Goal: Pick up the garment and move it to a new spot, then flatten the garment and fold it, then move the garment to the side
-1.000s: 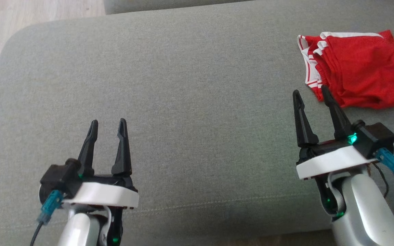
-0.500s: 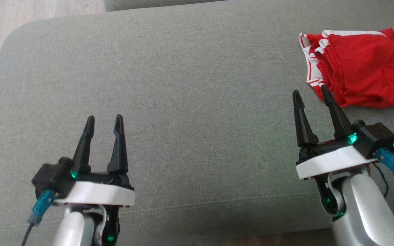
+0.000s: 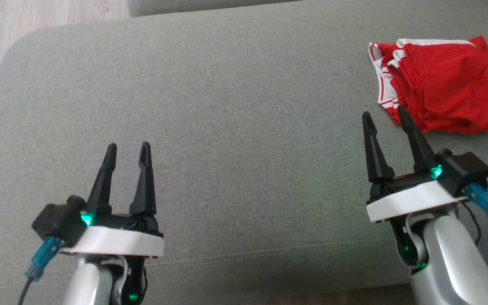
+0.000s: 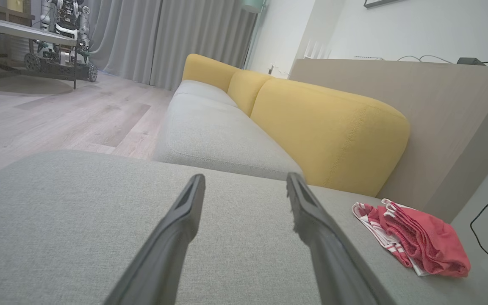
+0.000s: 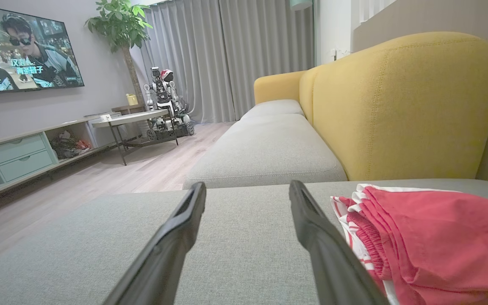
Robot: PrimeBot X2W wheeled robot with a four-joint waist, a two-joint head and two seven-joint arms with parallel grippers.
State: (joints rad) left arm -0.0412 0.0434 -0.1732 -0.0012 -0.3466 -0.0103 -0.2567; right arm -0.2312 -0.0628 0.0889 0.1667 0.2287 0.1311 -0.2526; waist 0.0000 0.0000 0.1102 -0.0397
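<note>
Folded red mesh garment, perhaps shorts

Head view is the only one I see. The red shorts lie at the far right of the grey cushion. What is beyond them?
Observer: A yellow backrest rises beyond the shorts.
Operator: And what lies ahead of the right tool?
Observer: Past the right tool, a second grey seat, then grey curtains.
Operator: Anything on the floor there?
Observer: Another robot stands by a low table.
</note>
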